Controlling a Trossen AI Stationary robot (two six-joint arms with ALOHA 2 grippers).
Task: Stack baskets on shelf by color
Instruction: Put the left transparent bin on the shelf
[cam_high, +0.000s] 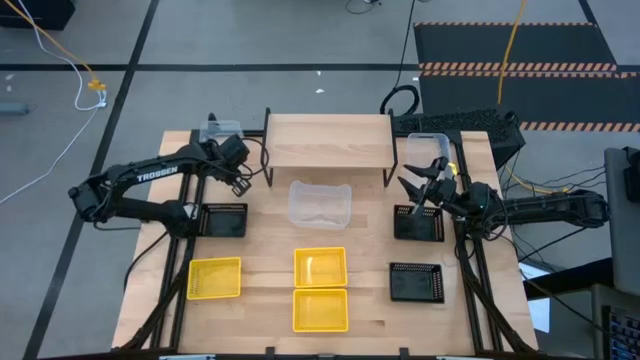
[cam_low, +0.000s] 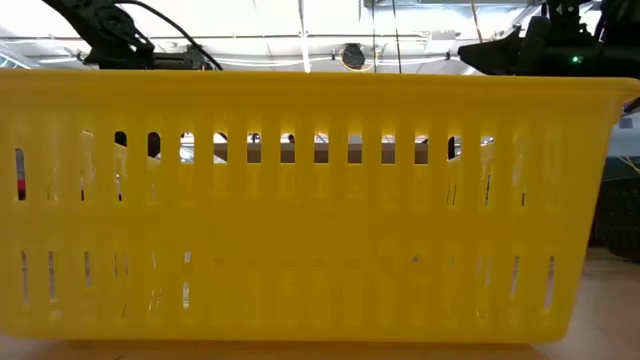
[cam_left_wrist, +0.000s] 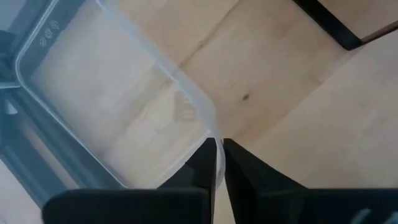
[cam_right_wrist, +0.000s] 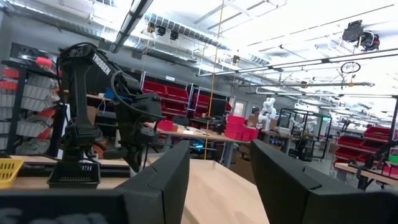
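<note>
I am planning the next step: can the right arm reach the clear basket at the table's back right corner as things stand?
Probably yes. The right gripper hangs open just in front of that clear basket, with nothing visible between them; only a black basket sits below the arm.

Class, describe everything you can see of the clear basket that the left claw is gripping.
The clear basket is a small rectangular tub of translucent, plastic-looking material with rounded corners and a flat rim. It sits upright on the wooden table, at the far left corner beside the shelf. It looks empty; the wood shows through its floor. The left claw is shut on its rim near one corner, one finger inside the wall and one outside.
</note>
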